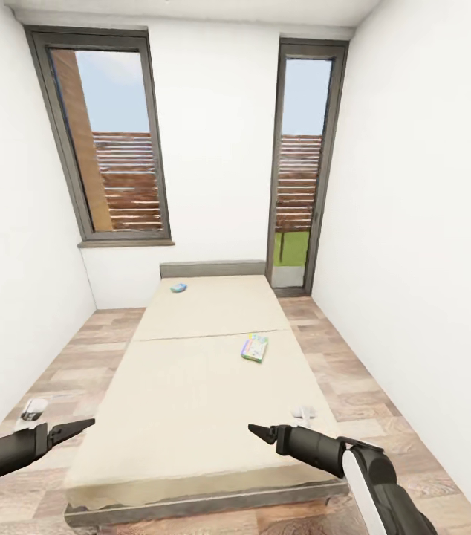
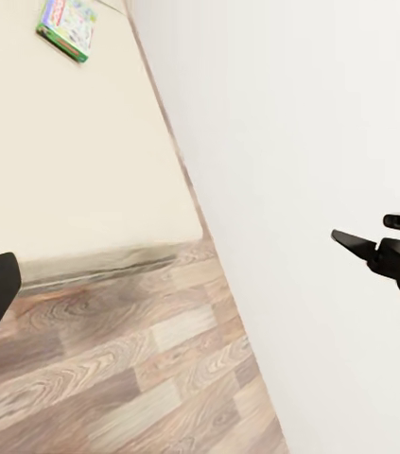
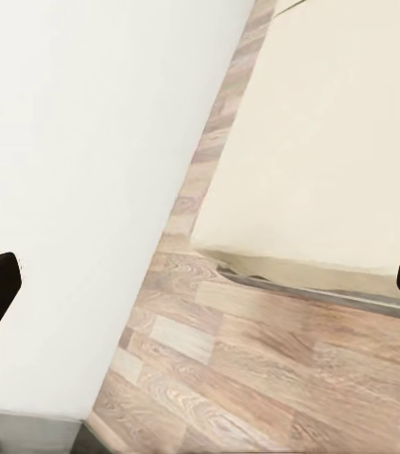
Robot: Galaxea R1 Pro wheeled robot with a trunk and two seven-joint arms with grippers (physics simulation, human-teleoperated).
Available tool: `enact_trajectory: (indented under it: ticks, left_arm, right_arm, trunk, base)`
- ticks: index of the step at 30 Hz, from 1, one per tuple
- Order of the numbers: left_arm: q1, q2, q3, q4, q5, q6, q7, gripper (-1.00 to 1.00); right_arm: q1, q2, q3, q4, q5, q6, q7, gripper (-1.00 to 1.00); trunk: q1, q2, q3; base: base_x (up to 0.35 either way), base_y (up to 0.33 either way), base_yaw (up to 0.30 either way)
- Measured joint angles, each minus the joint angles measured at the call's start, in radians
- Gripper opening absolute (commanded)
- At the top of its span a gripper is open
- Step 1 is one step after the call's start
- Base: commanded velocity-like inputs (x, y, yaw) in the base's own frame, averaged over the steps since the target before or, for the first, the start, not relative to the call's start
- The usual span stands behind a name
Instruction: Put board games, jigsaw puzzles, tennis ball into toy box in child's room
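Left hand (image 1: 79, 427): it is reaching out low over the near left corner of the bed (image 1: 191, 386). It is wide open. It is holding nothing.
Right hand (image 1: 259, 432): it is reaching out over the near right part of the bed. Its two tips are showing wide apart at the edges of its own wrist view, so it is open. It is holding nothing.
Green game box (image 1: 255, 347): it is lying flat on the bed, far ahead of both hands, a bit to the right of the middle. It is also showing in the left wrist view (image 2: 67, 26).
Blue game box (image 1: 179, 287): it is lying up by the grey headboard (image 1: 213, 268), much farther ahead of the hands and a little to the left.
Nearer hand: the right hand is sitting almost straight behind the green game box, so I think it is the better one to reach with.
Long side: the green game box is pointing mostly away from the hands, tilted a little.
Next move: I think the robot is needing to go closer first, since both boxes are well out of reach.
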Motion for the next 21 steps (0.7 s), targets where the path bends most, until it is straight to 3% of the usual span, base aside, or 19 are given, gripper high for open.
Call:
enact_trajectory:
  ticks: [9, 21]
  left_arm:
    - [0.0, 0.0, -0.002, 0.001, 0.0, 0.0, 0.0, 1.0]
    - [0.0, -0.001, -0.007, 0.001, 0.001, 0.0, 0.001, 1.0]
  right_arm:
    - [0.0, 0.018, -0.001, 0.021, 0.006, -0.001, 0.0, 1.0]
    - [0.0, 0.022, -0.002, 0.027, 0.009, -0.001, 0.001, 1.0]
  trunk:
    - [0.0, 0.0, 0.0]
    - [0.0, 0.0, 0.0]
  base:
    - [0.0, 0.0, 0.286]
    - [0.0, 0.0, 0.286]
